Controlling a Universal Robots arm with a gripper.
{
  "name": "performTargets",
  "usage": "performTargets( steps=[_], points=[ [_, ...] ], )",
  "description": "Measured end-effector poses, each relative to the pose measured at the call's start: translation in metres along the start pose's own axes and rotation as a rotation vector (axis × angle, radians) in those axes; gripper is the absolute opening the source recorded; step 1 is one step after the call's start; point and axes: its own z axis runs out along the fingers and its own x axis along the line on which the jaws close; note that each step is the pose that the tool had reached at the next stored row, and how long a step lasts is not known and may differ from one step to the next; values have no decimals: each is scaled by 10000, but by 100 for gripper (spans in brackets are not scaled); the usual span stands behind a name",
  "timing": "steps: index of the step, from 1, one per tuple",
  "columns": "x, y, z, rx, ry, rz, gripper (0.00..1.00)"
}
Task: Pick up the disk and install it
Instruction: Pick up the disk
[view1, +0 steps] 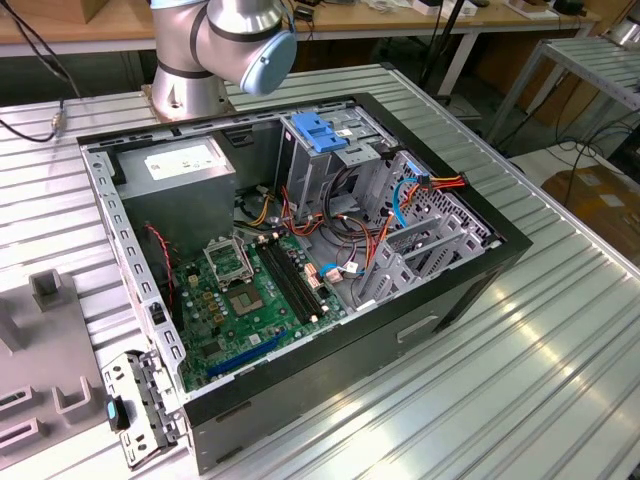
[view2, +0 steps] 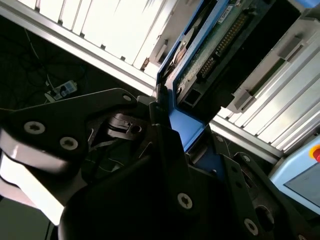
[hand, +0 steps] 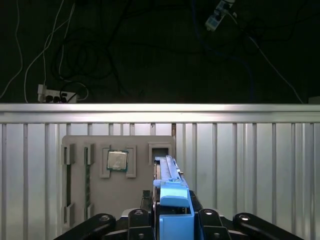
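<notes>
Gripper (hand: 172, 220) is clamped on the disk (view2: 215, 45) by its blue rail (hand: 174, 197), over a grey tray (hand: 80, 200) holding a chip (hand: 117, 161).

Seen from above, the open computer case (view1: 330, 365) has its widest gap over the motherboard (view1: 235, 300), which lies low and flat. The power-supply box (view1: 180, 165) fills the corner nearest the arm's base (view1: 190, 70). A tangle of cables (view1: 350, 235) crosses the middle beside the drive cage (view1: 330, 180), which is topped by a blue bracket (view1: 318, 132). The table (view1: 520, 380) on the exterior view's right is bare. In the first wrist view, the disk (hand: 172, 195) clamped in the gripper (hand: 172, 212) hangs over a grey tray (hand: 140, 185), seemingly clear of it.
</notes>
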Motion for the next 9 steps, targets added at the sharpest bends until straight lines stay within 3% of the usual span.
performTargets(
  steps=[9],
  points=[
    [-3,2,-194,-1,1,0,37]
  ],
)
